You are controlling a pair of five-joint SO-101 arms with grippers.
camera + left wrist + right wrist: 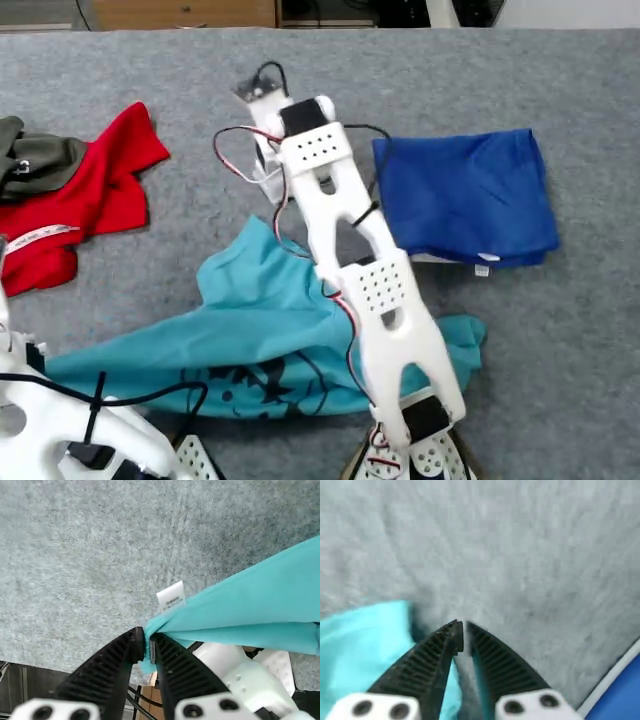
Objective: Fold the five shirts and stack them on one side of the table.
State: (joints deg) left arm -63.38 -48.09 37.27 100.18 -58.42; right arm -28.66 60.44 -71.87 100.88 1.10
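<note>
A teal shirt (270, 340) lies crumpled across the near middle of the grey table. My left gripper (147, 645) is shut on its edge (250, 605) beside a white label (171, 597), at the near left corner. The right arm stretches from the near edge to the table's middle. Its gripper (268, 180) (462, 627) is slightly open and empty, near a far corner of the teal shirt (360, 650). A folded blue shirt (465, 195) (620, 695) lies at the right. A red shirt (90, 195) and an olive one (35, 160) lie unfolded at the left.
Bare grey felt (560, 380) stretches along the far side and in the near right corner. The table's far edge (330, 28) borders wooden furniture. Red and black cables (235, 160) loop beside the right arm's wrist.
</note>
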